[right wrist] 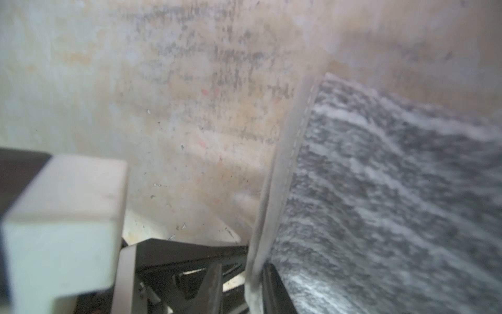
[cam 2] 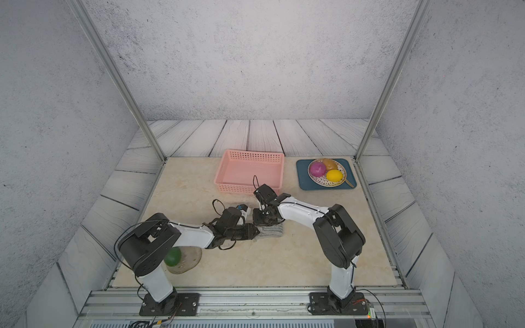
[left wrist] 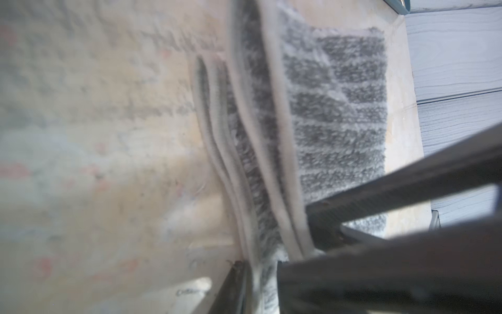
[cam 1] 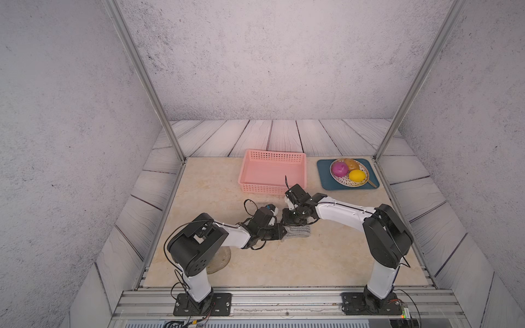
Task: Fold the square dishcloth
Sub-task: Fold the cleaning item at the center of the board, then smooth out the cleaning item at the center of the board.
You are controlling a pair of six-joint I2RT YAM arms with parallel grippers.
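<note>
On table (cam 1: 255, 267), one dishcloth (cam 1: 300, 233) (pincers (cam 1: 281, 231) (cam 1: 294, 223): two)

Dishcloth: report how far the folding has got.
Done: the dishcloth lies on the table as a compact strip, with stacked hems showing in the left wrist view. In hand: the left gripper and right gripper each have a hem between their fingers; whether they grip is unclear. Left: probably only letting go and backing away.
</note>
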